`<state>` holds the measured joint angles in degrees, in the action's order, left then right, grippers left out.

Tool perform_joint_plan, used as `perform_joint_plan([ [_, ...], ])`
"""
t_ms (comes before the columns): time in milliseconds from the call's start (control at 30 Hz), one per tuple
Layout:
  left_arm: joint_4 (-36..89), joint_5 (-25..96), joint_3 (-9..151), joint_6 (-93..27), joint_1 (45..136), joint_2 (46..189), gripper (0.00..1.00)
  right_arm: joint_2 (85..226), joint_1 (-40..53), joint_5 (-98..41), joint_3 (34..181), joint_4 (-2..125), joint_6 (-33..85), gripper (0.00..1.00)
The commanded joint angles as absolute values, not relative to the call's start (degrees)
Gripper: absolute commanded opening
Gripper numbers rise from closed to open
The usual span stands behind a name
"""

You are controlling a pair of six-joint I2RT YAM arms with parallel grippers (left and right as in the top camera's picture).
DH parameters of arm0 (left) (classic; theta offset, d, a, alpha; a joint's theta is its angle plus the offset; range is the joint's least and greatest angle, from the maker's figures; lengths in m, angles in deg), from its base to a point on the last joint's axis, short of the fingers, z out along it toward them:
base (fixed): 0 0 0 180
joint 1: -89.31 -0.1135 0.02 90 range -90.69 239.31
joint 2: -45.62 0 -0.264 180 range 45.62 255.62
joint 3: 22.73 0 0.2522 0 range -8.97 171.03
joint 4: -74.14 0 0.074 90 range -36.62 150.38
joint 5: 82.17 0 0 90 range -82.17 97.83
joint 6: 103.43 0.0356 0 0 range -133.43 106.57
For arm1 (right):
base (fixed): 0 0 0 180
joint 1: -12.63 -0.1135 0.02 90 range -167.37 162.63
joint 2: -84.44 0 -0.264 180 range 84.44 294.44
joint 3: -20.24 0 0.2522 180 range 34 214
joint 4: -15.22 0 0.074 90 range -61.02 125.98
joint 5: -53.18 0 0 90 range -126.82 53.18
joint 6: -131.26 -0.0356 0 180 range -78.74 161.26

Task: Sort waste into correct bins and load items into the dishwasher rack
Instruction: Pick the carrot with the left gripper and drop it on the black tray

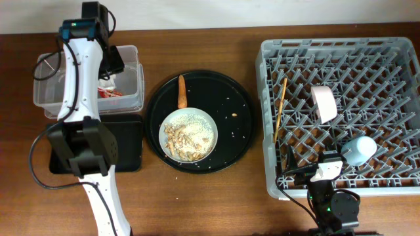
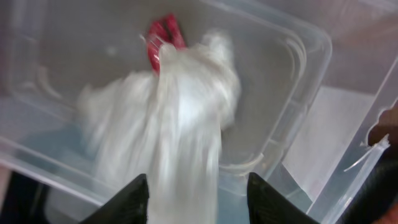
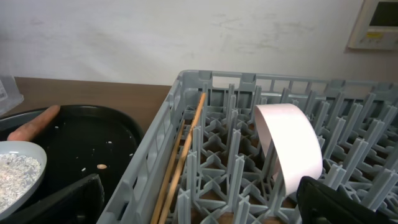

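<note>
My left gripper (image 2: 196, 182) is open over the clear tub (image 2: 298, 56). The crumpled white napkin (image 2: 180, 112) shows blurred between the spread fingers, above the tub floor. The red wrapper (image 2: 163, 31) lies in the tub behind it. My right gripper (image 3: 199, 186) is open and empty over the front edge of the grey dishwasher rack (image 1: 341, 52). The rack holds the chopsticks (image 1: 281, 108), the white bowl (image 1: 323, 103) on its side and the light-blue cup (image 1: 359, 150). The pale plate-bowl (image 1: 189, 134) holds rice and beige scraps. The carrot (image 1: 182, 92) lies beside it.
The plate-bowl and carrot sit on a large round black tray (image 1: 230, 111) between the bins and the rack. The shallow black rectangular tray (image 1: 128, 141) lies in front of the clear tub (image 1: 128, 98), partly under the left arm. Rice grains are scattered on the round tray.
</note>
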<state>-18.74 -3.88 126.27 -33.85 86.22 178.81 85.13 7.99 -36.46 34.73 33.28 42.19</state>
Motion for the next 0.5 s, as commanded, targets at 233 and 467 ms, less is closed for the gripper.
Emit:
perform_joint_plan([
  [233,-4.40,2.42,108.46,-32.72,109.19,176.27,0.54,84.80,8.21,-35.96,34.31,33.41,42.34,0.98],
  [467,9.24,1.87,95.10,-32.87,108.27,176.36,0.34,84.80,8.21,-35.96,34.31,33.39,42.34,0.98],
])
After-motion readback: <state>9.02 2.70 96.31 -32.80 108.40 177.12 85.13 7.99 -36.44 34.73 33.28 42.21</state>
